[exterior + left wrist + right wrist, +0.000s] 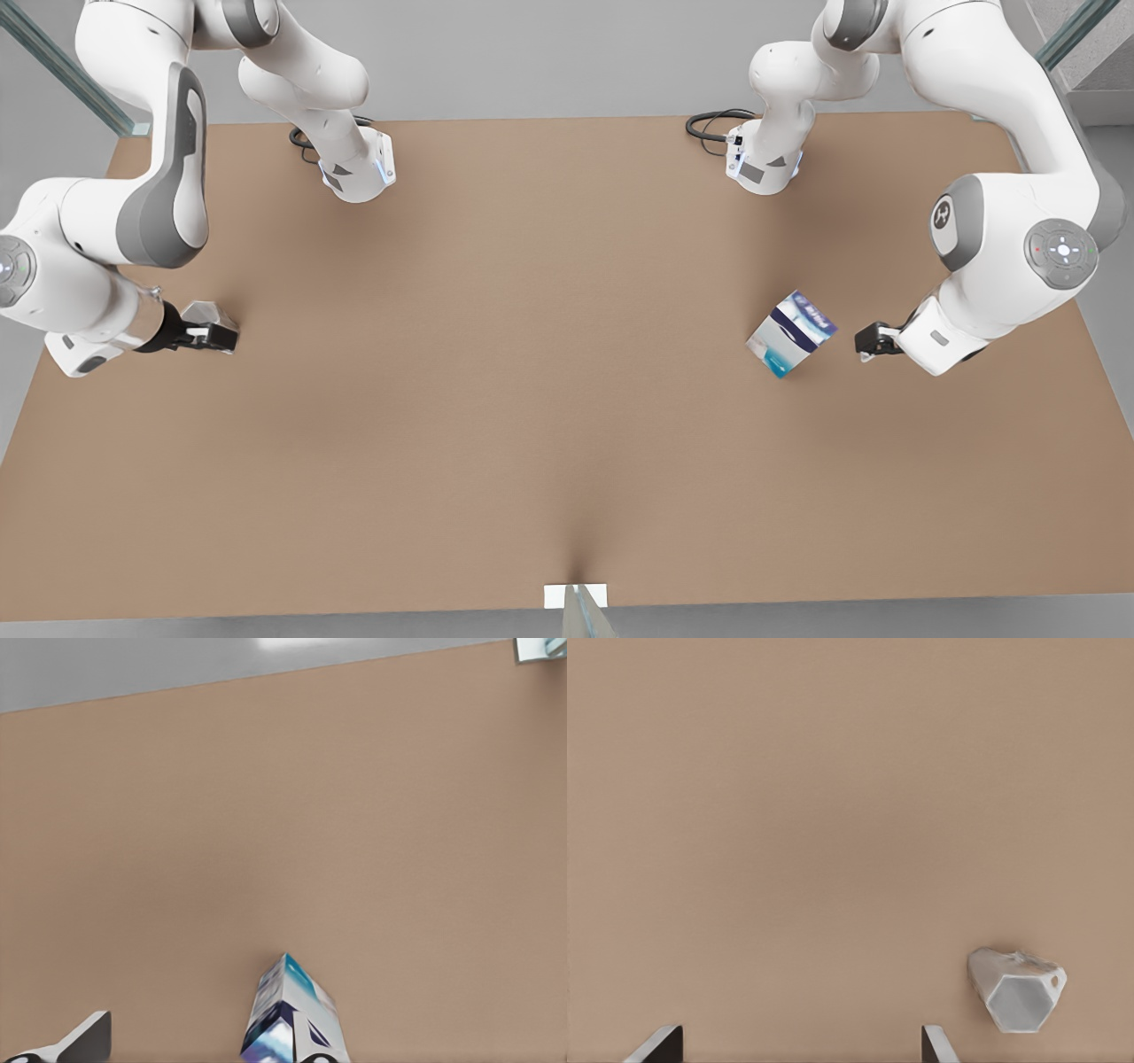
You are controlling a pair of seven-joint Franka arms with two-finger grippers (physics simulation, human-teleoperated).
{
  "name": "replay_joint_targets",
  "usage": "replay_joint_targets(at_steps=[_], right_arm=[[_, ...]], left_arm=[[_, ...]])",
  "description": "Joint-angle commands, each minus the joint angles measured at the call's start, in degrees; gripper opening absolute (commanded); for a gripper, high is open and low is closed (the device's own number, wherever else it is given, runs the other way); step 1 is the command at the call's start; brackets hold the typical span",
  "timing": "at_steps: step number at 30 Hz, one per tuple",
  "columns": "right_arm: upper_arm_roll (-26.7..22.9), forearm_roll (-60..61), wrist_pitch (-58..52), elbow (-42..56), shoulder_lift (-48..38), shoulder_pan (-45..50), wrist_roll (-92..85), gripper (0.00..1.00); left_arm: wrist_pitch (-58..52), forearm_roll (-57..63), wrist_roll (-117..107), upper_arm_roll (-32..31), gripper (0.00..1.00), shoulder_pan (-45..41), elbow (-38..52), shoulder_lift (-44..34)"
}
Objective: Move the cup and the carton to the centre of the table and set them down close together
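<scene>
- Grey-white cup [1017, 990] lies just outside the right gripper's [797, 1047] spread jaws, beside one finger, at the front view's left.
- Tilted carton [791, 334] sits just ahead of the left gripper [866, 340], whose jaws look apart.
- Beyond both, the table [549, 372] centre offers open room, well away from any edge.

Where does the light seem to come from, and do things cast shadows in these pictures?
Front view: soft, diffuse light; faint blurred shadows on the table below both arms, a dim one beside the carton. Left wrist view: a bright glare patch beyond the table's far edge. Right wrist view: the cup gleams, casting hardly any shadow.
</scene>
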Motion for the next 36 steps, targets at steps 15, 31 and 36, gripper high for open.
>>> replay_joint_targets(at_steps=[15, 31, 36], right_arm=[[-5.71, -1.32, 6.85, -20.91, -1.89, -2.25, -0.13, 1.00], [-13.71, -4.83, 40.52, -44.91, -2.24, -3.57, -14.28, 1.00], [-14.24, -4.66, 42.01, -47.64, -1.80, -3.66, -14.80, 1.00]], left_arm=[[-1.23, -0.03, -0.09, 0.00, 1.00, -0.09, -0.30, 0.74], [-0.88, -0.03, -0.09, 0.00, 1.00, -0.09, -1.36, 1.53], [-0.70, -0.03, -0.09, 0.00, 1.00, -0.18, -1.36, 1.79]])
